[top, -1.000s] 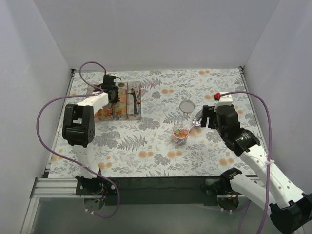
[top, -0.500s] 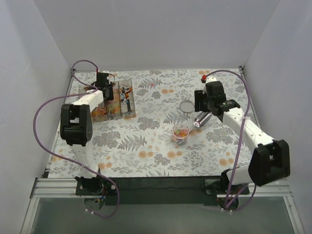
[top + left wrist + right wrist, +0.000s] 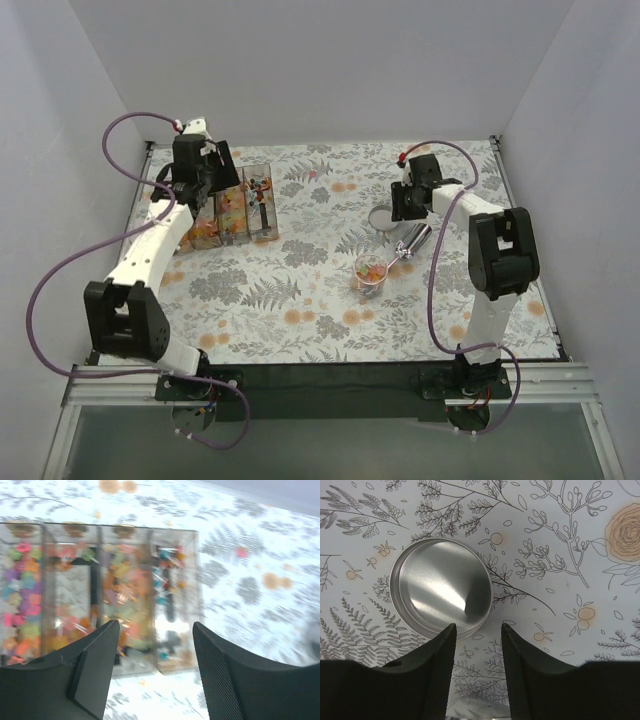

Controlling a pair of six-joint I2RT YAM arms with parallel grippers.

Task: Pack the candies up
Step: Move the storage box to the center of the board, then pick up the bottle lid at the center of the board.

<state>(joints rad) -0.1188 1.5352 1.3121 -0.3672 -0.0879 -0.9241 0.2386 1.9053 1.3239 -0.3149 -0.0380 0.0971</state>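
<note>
**Metal lid under the right jaws, sweets boxed at far left**

Wrapped candies (image 3: 124,582) in orange, pink, yellow and blue fill the narrow compartments of a clear plastic box (image 3: 235,205) at the far left of the bench (image 3: 300,300), which carries a white cloth printed with grey ferns and orange flowers. A few more candies sit in a small clear plastic cup (image 3: 370,272) near the middle of the bench.

The left jaws hang above the box — spread wide, with nothing between them. In the left wrist view, the compartments show through the gap, blurred.

The right jaws hover over a round silver metal lid (image 3: 441,590) that lies flat on the cloth, beyond the cup. They are parted a moderate way and hold nothing. In the right wrist view, the lid lies ahead of the left-hand finger and apart from both.

A silver metal scoop (image 3: 416,240) lies on the cloth just right of the cup — whether it touches the rim cannot be told. It is nearer the arm bases than the lid.
</note>
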